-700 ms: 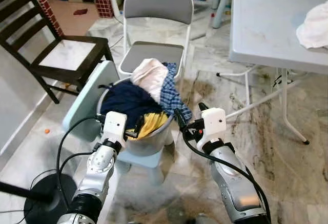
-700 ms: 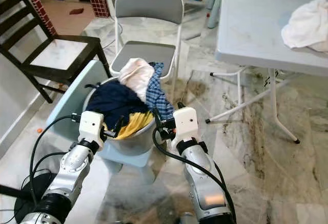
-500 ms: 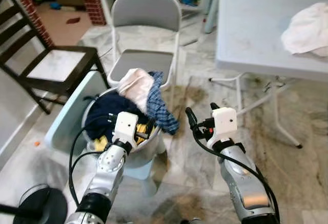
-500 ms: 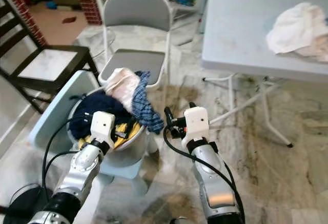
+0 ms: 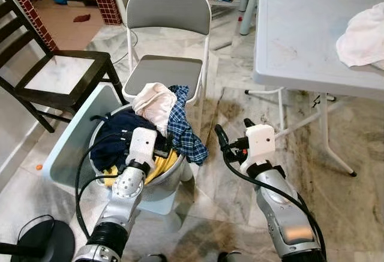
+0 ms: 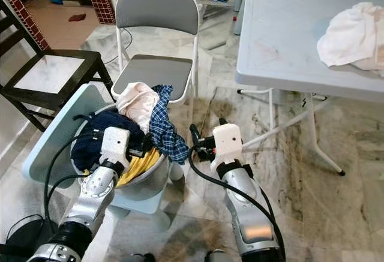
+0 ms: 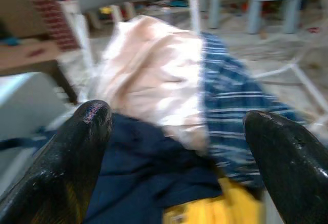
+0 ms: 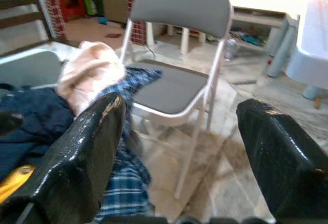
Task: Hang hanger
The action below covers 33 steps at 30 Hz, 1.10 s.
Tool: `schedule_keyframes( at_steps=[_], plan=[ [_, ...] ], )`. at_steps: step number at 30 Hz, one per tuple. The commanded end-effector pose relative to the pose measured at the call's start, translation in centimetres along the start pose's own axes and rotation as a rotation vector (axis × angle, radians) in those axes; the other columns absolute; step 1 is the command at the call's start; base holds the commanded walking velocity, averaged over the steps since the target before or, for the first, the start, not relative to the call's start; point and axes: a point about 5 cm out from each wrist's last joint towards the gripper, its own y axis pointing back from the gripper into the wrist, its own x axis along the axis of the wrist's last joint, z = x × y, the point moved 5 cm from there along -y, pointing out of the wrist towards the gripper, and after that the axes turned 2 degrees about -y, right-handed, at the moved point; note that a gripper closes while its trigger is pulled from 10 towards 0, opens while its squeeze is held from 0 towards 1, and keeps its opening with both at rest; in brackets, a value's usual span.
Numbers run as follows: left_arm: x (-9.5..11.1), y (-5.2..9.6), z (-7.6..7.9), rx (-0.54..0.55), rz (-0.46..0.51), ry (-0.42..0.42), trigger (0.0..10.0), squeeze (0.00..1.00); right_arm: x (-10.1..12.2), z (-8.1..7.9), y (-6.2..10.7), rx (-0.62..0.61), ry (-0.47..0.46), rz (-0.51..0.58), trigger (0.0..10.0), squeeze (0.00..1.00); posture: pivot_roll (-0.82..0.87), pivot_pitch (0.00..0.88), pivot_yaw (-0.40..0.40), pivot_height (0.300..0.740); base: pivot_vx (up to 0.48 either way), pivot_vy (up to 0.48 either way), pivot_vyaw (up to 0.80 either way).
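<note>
A grey laundry basket [image 5: 175, 177] stands on a low stool and is heaped with clothes: a pale pink garment [image 5: 155, 100], a blue plaid shirt [image 5: 187, 135], a navy garment [image 5: 117, 141] and a yellow one [image 5: 161, 162]. A dark hooked piece [image 5: 98, 118] pokes out at the basket's left rim; I cannot tell what it is. My left gripper [image 5: 163, 150] is open over the basket's front, fingers toward the clothes [image 7: 154, 75]. My right gripper [image 5: 233, 128] is open just right of the basket, near the plaid shirt's hanging end.
A grey folding chair [image 5: 169, 34] stands right behind the basket, a dark wooden chair [image 5: 57, 76] to the left. A pale blue panel [image 5: 73, 145] leans on the basket's left side. A white table [image 5: 312, 28] with a white cloth [image 5: 363, 34] is at right.
The whole view has shifted, so the camera moved. My left gripper now reaches further over the clothes. My right gripper stands slightly further from the plaid shirt.
</note>
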Motion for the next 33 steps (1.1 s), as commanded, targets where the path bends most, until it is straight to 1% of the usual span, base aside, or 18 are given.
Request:
schedule_keyframes(
  at_steps=[1,4,5,6,8,11,13,15,17,19,21,23,24,28,30,31,32,33],
  plan=[
    [-1.1,0.3,-0.7,0.026,-0.045,-0.022,10.0,0.0,0.0,-0.4,0.1,0.013,0.002,0.003,10.0,0.0,0.03,0.166,0.013,0.74,0.0,0.0,0.0],
    [-1.5,0.3,-1.7,0.065,-0.065,-0.059,10.0,0.0,-0.1,-0.5,0.1,0.02,0.003,-0.004,10.0,0.0,0.04,0.168,0.012,0.74,0.0,0.0,0.0],
    [-1.7,0.4,-2.3,0.075,-0.076,-0.072,10.0,0.0,-0.2,-0.6,0.2,0.037,0.004,-0.009,10.0,0.0,0.04,0.169,0.013,0.74,0.0,0.0,0.0],
    [-1.7,0.4,-2.3,0.075,-0.076,-0.072,10.0,0.0,-0.2,-0.6,0.2,0.037,0.004,-0.009,10.0,0.0,0.04,0.169,0.013,0.74,0.0,0.0,0.0],
    [-2.1,0.4,-3.0,0.085,-0.096,-0.081,10.0,0.0,-0.2,-0.8,0.3,0.055,-0.002,-0.014,10.0,0.0,0.04,0.173,0.013,0.74,0.0,0.0,0.0],
    [-3.4,0.6,-4.0,0.077,-0.162,-0.075,10.0,0.0,-0.6,-1.9,0.7,0.148,-0.035,-0.046,10.0,0.0,0.04,0.178,0.014,0.74,0.0,0.0,0.0],
    [-3.9,0.6,-4.4,0.061,-0.189,-0.083,10.0,0.0,-1.0,-2.4,1.0,0.201,-0.022,-0.069,10.0,0.0,0.03,0.184,0.015,0.74,0.0,0.0,0.0],
    [-3.9,0.6,-4.6,0.059,-0.194,-0.085,10.0,0.0,-1.0,-2.4,1.1,0.208,-0.017,-0.073,10.0,0.0,0.03,0.189,0.014,0.74,0.0,0.0,0.0],
    [-4.6,0.5,-4.5,0.03,-0.242,-0.095,10.0,0.0,-1.0,-2.3,1.3,0.209,-0.019,-0.077,10.0,0.0,0.03,0.198,0.011,0.74,0.0,0.0,0.0],
    [-4.8,0.5,-4.4,0.017,-0.254,-0.1,10.0,0.0,-1.0,-2.3,1.3,0.211,-0.02,-0.079,10.0,0.0,0.03,0.198,0.011,0.74,0.0,0.0,0.0],
    [-5.9,0.4,-3.6,-0.053,-0.333,-0.141,10.0,0.0,-1.2,-2.7,1.8,0.24,-0.022,-0.095,10.0,0.0,0.02,0.21,0.008,0.74,0.0,0.0,0.0],
    [-6.7,0.7,-3.5,-0.064,-0.392,-0.149,10.0,0.0,-1.3,-2.8,1.9,0.245,-0.022,-0.099,10.0,0.0,0.01,0.214,0.006,0.74,0.0,0.0,0.0],
    [-7.6,1.0,-3.3,-0.082,-0.456,-0.136,10.0,0.0,-1.4,-3.0,2.1,0.255,-0.021,-0.108,10.0,0.0,0.01,0.217,0.005,0.74,0.0,0.0,0.0],
    [-8.1,1.0,-3.2,-0.078,-0.506,-0.119,10.0,0.0,-1.5,-3.2,2.4,0.268,-0.013,-0.118,10.0,0.0,0.0,0.223,0.007,0.74,0.0,0.0,0.0],
    [-8.1,0.9,-3.2,-0.069,-0.516,-0.119,10.0,0.0,-1.4,-3.2,2.4,0.267,-0.011,-0.12,10.0,0.0,-0.01,0.223,0.009,0.74,0.0,0.0,0.0],
    [-8.0,0.8,-3.4,-0.049,-0.518,-0.078,5.5,0.0,-1.4,-3.3,2.5,0.267,-0.011,-0.123,10.0,0.0,-0.02,0.222,0.011,0.74,0.0,0.0,0.0],
    [-7.9,0.8,-3.4,-0.041,-0.518,-0.062,5.5,0.0,-1.4,-3.3,2.5,0.268,-0.011,-0.123,10.0,0.0,-0.02,0.222,0.011,0.74,0.0,0.0,0.0],
    [-7.8,0.7,-3.5,-0.031,-0.512,-0.029,2.4,0.0,-1.5,-3.4,2.6,0.268,-0.012,-0.126,10.0,0.0,-0.02,0.224,0.012,0.74,0.0,0.0,0.0]
  ],
)
